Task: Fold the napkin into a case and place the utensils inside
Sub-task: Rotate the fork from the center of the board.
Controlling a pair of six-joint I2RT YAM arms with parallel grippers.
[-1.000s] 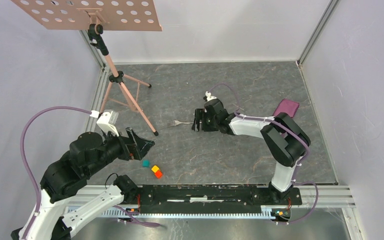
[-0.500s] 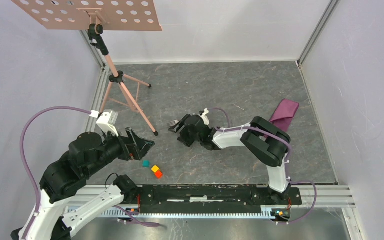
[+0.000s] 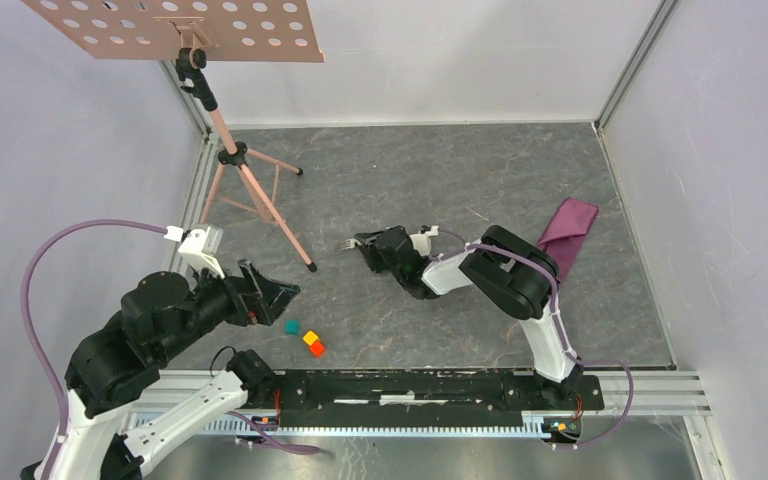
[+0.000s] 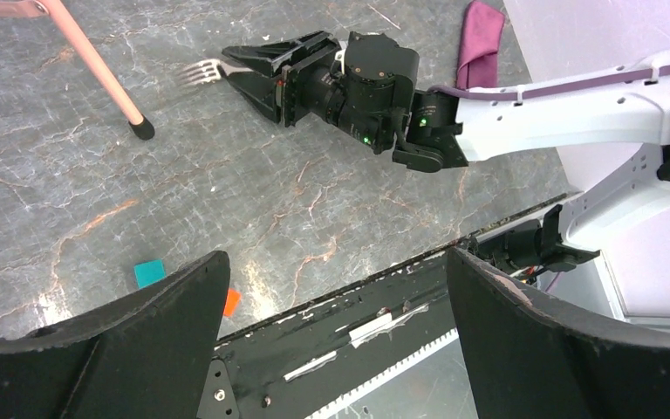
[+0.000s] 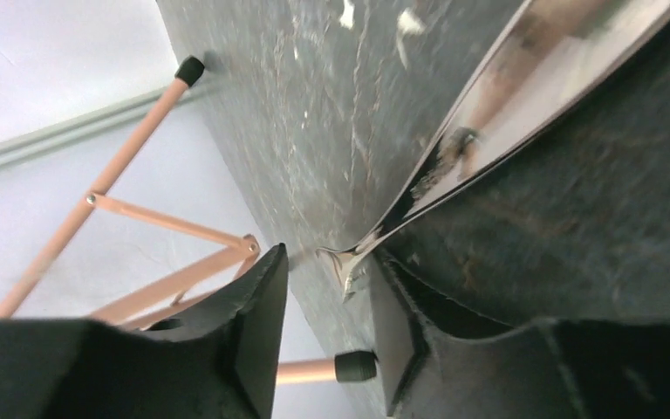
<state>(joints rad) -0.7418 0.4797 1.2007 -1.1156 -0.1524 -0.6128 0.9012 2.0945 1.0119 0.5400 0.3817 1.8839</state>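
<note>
The slim fork (image 3: 344,245), silvery tines protruding, lies mid-frame on the grey marbled table (image 3: 410,170). Its handle sits between the right gripper's (image 3: 364,241) half-narrowed jaws, a gap showing. The glossy plum napkin (image 3: 568,228) lies folded narrow at right; the left gripper (image 3: 278,290) gapes wide, empty, lower left.

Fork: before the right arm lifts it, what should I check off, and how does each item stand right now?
1. Fork between the jaws of the right gripper: ok, tines stick out past the fingertips.
2. Jaws firmly shut on it: not yet, still closing.
3. Left gripper out of the way: ok, open, near the blocks, apart from the fork.
4. Stand foot clear of the fork: ok, apart.
5. Napkin ready as a case: folded narrow at the right; pocket opening cannot tell.
6. Knife located: cannot tell, not seen in any view.
</note>
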